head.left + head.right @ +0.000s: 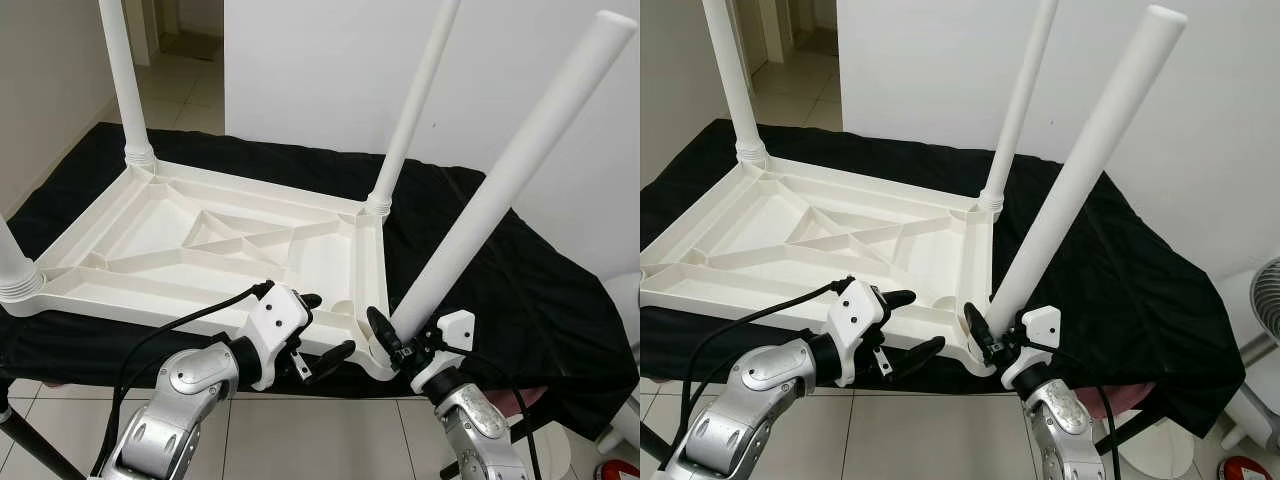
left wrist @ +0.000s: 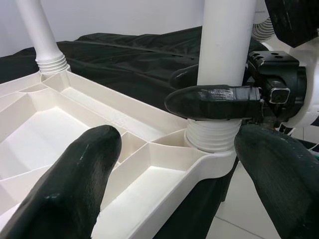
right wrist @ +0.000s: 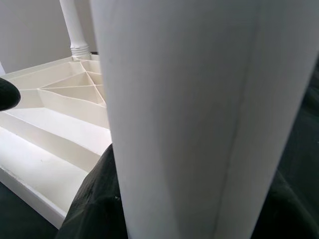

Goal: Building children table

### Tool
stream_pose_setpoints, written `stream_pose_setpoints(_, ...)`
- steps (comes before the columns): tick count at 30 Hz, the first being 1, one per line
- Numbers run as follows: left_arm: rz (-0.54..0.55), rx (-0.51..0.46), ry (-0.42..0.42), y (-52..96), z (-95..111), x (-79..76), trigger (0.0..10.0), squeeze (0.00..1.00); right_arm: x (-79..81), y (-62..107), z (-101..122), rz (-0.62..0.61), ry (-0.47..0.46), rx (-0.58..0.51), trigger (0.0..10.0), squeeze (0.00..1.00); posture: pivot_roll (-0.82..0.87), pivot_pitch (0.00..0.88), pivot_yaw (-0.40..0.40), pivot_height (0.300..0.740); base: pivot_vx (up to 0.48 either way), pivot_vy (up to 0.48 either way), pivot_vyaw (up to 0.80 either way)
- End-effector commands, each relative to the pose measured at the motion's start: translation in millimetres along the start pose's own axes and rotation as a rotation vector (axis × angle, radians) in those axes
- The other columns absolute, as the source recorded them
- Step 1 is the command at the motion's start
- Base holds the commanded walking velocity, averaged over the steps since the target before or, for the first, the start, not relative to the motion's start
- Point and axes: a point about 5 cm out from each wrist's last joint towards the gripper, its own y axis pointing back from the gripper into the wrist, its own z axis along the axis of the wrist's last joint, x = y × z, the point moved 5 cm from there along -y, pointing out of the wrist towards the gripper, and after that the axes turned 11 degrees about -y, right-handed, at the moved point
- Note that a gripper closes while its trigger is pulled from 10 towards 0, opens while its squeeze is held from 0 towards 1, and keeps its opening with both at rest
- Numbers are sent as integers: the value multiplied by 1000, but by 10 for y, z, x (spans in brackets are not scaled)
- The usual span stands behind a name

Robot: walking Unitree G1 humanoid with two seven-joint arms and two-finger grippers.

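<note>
A white plastic tabletop (image 1: 180,250) lies upside down on a black-draped surface, ribs facing up. Legs stand in its far left corner (image 1: 125,80), far right corner (image 1: 415,100) and near left corner (image 1: 10,265). A fourth white leg (image 1: 510,170) leans to the right with its threaded end (image 2: 214,137) at the near right corner socket. My right gripper (image 1: 400,335) is shut on this leg near its base. My left gripper (image 1: 320,325) stands open at the tabletop's near edge, one finger over the tabletop and one out past the rim, just left of that corner.
The black cloth (image 1: 520,300) hangs over the support's edges. A white wall (image 1: 330,70) rises behind, with a doorway and tiled floor (image 1: 190,90) at the far left. A fan (image 1: 1265,295) stands low at the right. Light floor tiles (image 1: 330,435) lie below the near edge.
</note>
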Motion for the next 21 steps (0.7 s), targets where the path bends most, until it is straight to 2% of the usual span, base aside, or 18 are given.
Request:
stream_pose_setpoints(1,70,0,-14,-29,39,47,10000,0,-218,117,-232,-126,-61,90,10000,0,17,0,-106,740,0,0,0)
stream_pose_setpoints(7,70,-1,-16,-30,42,46,10000,0,-221,91,-197,-143,-46,77,10000,0,17,0,-106,740,0,0,0)
stream_pose_setpoints(9,69,-2,-18,-35,43,37,10000,0,-291,26,-157,-217,-15,60,10000,0,21,0,-113,740,0,0,0)
stream_pose_setpoints(11,69,-2,-18,-35,43,37,10000,0,-291,26,-157,-217,-15,60,10000,0,21,0,-113,740,0,0,0)
stream_pose_setpoints(13,69,-4,-18,-40,45,27,10000,0,-382,-32,-124,-299,20,43,10000,0,22,0,-116,740,0,0,0)
stream_pose_setpoints(21,69,-7,-23,-51,51,17,10000,0,-441,-136,-108,-388,43,29,10000,0,23,0,-117,740,0,0,0)
